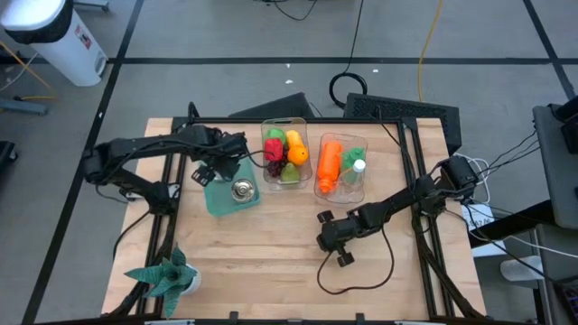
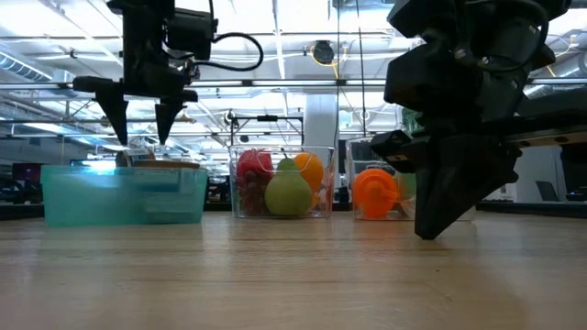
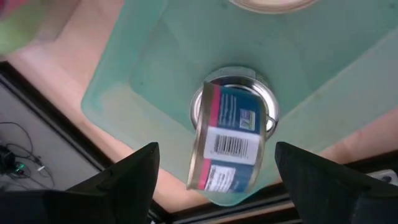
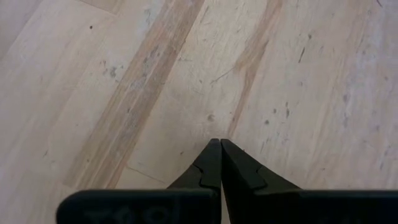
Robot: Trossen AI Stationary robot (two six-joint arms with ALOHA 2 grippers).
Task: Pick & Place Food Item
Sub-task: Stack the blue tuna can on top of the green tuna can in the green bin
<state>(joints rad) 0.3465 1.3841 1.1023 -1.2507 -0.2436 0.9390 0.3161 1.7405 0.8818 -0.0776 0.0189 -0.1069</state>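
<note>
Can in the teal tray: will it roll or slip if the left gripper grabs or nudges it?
The can looks rigid metal, so probably stiff and smooth-sided, possibly slippery. It seems tilted on the teal tray, so a nudge may roll it. The left gripper hangs open above it.

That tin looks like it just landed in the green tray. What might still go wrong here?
1. The tin lies tilted on its side in the green tray, so it may roll or settle against the wall.
2. The left end effector hangs open right above the tray; dipping down, a finger might knock the tin or catch the tray's rim.
3. The fruit box sits close by, so a wide swing of the left arm might bump it.
The right end effector rests shut at the table.
</note>
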